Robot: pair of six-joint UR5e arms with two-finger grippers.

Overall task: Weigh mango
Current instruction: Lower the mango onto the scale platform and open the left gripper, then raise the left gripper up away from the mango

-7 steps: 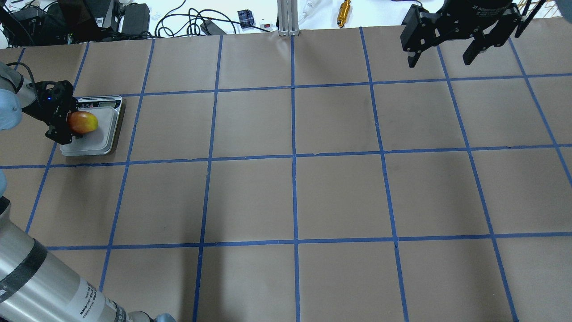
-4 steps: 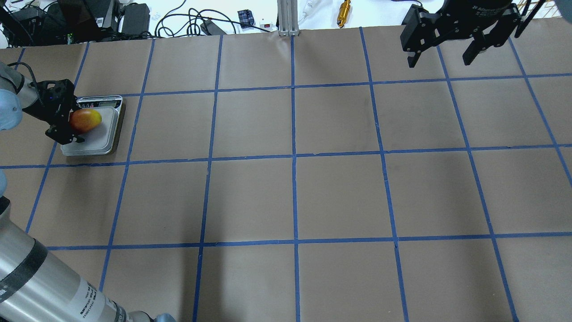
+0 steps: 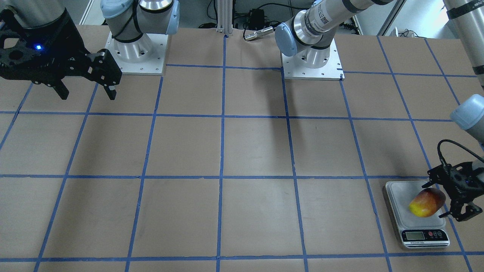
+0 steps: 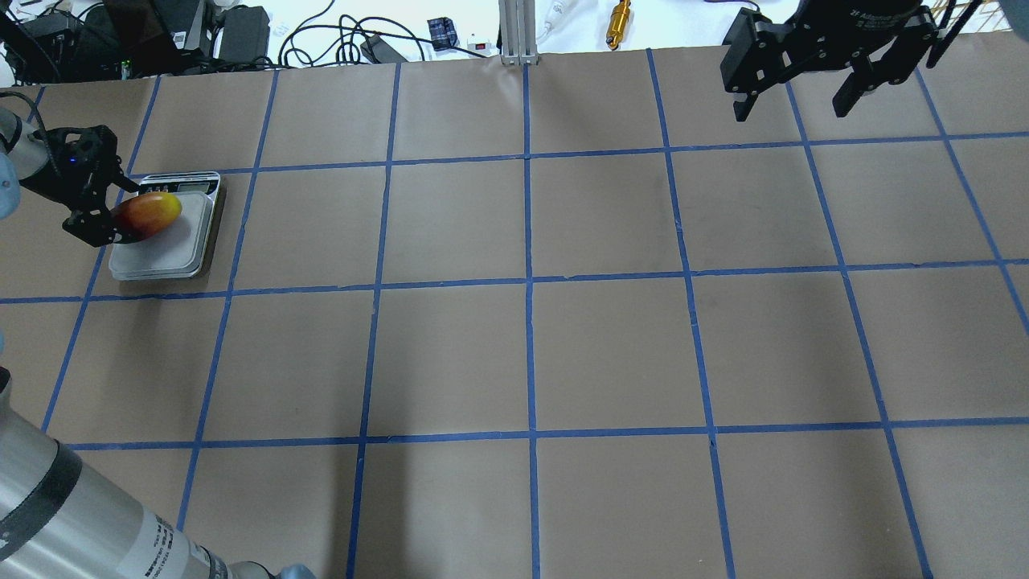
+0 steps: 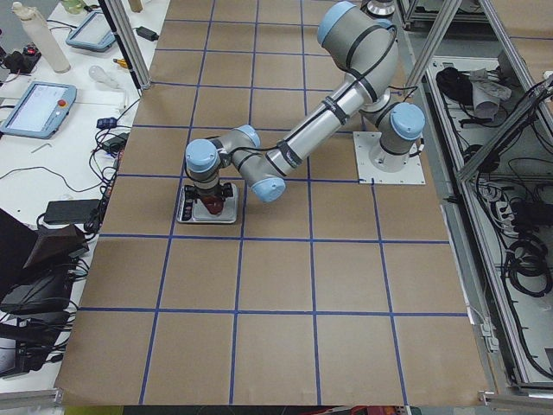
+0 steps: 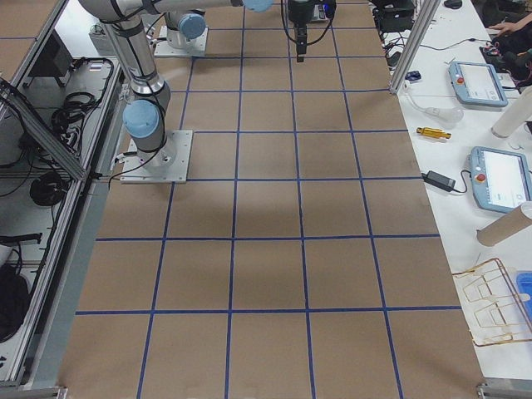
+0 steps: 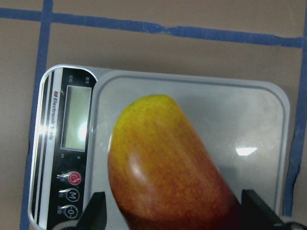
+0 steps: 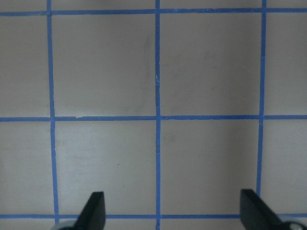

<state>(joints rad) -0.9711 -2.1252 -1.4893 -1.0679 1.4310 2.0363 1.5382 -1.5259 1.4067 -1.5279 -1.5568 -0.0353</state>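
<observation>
The mango (image 4: 149,214), yellow at one end and red-orange at the other, lies on the plate of a small silver digital scale (image 4: 173,251) at the table's far left. It also shows in the front view (image 3: 426,203) on the scale (image 3: 397,195). My left gripper (image 4: 119,211) is open, its fingers wide on either side of the mango's red end. In the left wrist view the mango (image 7: 163,163) fills the gap between the fingers (image 7: 96,213) without touching them. My right gripper (image 4: 790,111) hangs open and empty at the far right.
The scale's display and buttons (image 7: 74,143) face the table's far edge. Cables, power bricks and a brass part (image 4: 619,22) lie beyond the far edge. The brown paper table is marked by a blue tape grid (image 4: 529,281).
My left gripper has risen a little, still over the scale. The mango stays on the plate, shifted slightly toward the display. The right arm has not moved.
</observation>
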